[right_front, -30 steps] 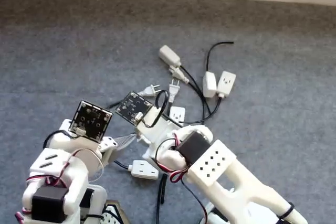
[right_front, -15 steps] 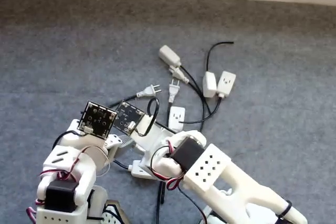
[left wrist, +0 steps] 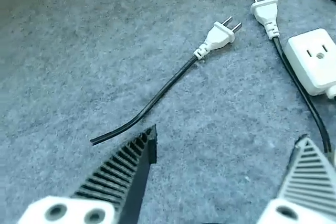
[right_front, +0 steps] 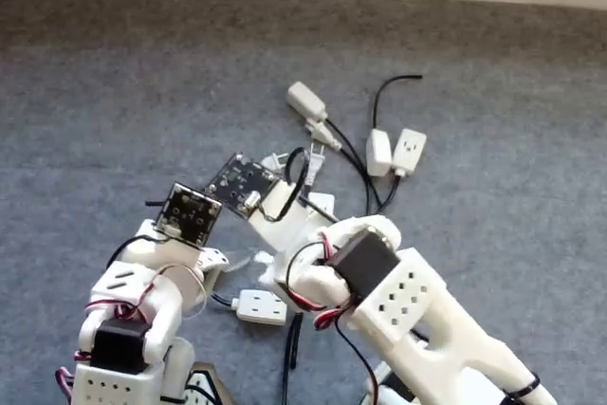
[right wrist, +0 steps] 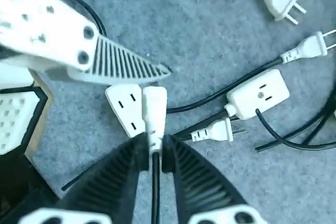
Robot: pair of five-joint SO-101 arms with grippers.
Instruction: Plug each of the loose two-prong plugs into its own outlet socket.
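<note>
My right gripper [right wrist: 152, 148] is shut on a white two-prong plug [right wrist: 150, 109] with a black cord. The plug is held above a white outlet block [right wrist: 125, 109], which also shows in the high view [right_front: 261, 306]. My left gripper [left wrist: 223, 156] is open above bare carpet, and one of its ribbed fingers [right wrist: 123, 61] lies just beside the block. Ahead of it a loose white plug [left wrist: 219, 34] lies on a black cord, with a second plug [left wrist: 265, 10] and a white outlet [left wrist: 315, 59] close by. Another outlet [right wrist: 260, 94] and a small plug [right wrist: 215, 129] lie near the held plug.
Farther back on the grey carpet [right_front: 114, 92] lie two more white outlet blocks [right_front: 410, 149] [right_front: 378, 151] and a white adapter [right_front: 305, 99] amid tangled black cords. Both arms [right_front: 408, 310] crowd the near middle. The carpet to the left and far right is open.
The left arm has come down toward the carpet. The right arm's wrist dipped toward the near side, then came back up, staying shut on the plug.
</note>
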